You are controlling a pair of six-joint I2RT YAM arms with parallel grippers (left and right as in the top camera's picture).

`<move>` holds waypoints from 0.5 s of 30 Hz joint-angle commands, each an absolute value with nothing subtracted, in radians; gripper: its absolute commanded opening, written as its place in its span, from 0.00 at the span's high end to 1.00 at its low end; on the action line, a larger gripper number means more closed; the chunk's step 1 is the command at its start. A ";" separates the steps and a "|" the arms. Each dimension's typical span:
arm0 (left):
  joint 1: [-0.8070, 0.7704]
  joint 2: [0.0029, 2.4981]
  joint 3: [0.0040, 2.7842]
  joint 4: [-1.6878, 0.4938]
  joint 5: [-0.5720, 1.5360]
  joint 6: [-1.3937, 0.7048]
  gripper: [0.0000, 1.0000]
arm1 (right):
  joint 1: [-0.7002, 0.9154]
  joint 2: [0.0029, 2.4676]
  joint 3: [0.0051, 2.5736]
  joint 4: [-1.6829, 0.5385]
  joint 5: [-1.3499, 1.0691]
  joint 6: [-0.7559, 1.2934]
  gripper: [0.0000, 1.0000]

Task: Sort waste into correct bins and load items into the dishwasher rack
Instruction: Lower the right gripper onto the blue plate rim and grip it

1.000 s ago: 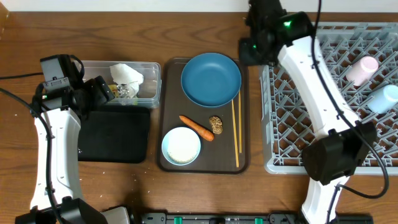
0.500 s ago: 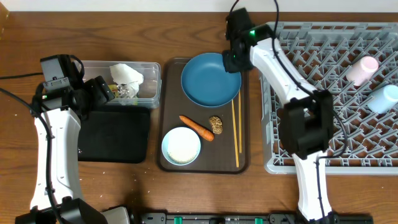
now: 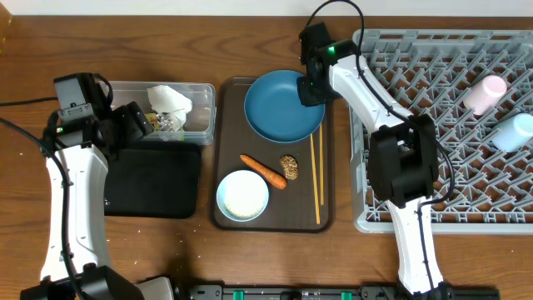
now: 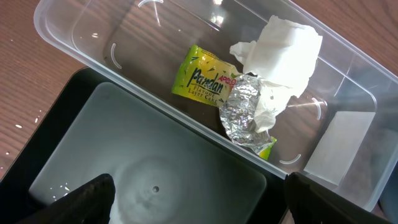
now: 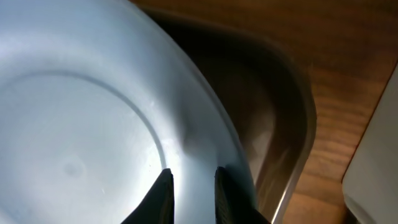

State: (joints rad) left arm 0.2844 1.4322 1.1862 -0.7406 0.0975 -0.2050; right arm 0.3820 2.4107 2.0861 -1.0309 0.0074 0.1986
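The dark blue bowl (image 3: 279, 108) sits at the far end of the brown serving tray (image 3: 226, 150). My right gripper (image 3: 310, 86) is low over the bowl's right rim; in the right wrist view (image 5: 194, 190) its jaws stand a narrow gap apart over the bowl's inner wall (image 5: 93, 124). My left gripper (image 3: 133, 123) is open and empty over the black tray (image 4: 155, 155), beside the clear tub (image 4: 348, 143). The tub holds the napkin (image 4: 280, 50), snack wrapper (image 4: 202, 78) and foil (image 4: 245, 109). The carrot (image 3: 263, 171), brown food piece (image 3: 289, 166), rice bowl (image 3: 242, 196) and chopsticks (image 3: 316, 179) lie on the serving tray.
The grey dishwasher rack (image 3: 450, 192) fills the right side, with the pink cup (image 3: 485, 93) and the light blue cup (image 3: 514, 131) at its far right. The serving tray's raised rim runs close beside the bowl (image 5: 292, 124).
My right arm swung left and came down onto the blue bowl's right rim. The bowl has shifted very slightly right. The left arm has not moved.
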 commanded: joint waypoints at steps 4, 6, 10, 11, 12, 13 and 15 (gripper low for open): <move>0.287 1.425 1.192 -0.743 0.089 -0.200 0.12 | 0.382 2.291 2.127 -1.024 0.042 0.145 0.78; 0.287 1.425 1.192 -0.743 0.089 -0.200 0.12 | 0.380 2.280 2.127 -1.020 0.068 0.131 0.76; 0.287 1.425 1.192 -0.743 0.089 -0.200 0.12 | 0.366 2.294 2.124 -1.025 0.082 0.122 0.75; 0.287 1.425 1.192 -0.743 0.089 -0.200 0.12 | 0.361 2.306 2.124 -1.027 0.082 0.122 0.75; 0.287 1.425 1.192 -0.743 0.089 -0.200 0.12 | 0.358 2.313 2.124 -1.030 0.079 0.123 0.75; 0.287 1.425 1.192 -0.744 0.089 -0.200 0.12 | 0.355 2.329 2.124 -1.033 0.077 0.123 0.75; 0.287 1.425 1.192 -0.744 0.089 -0.200 0.12 | 0.355 2.350 2.124 -1.039 0.078 0.122 0.75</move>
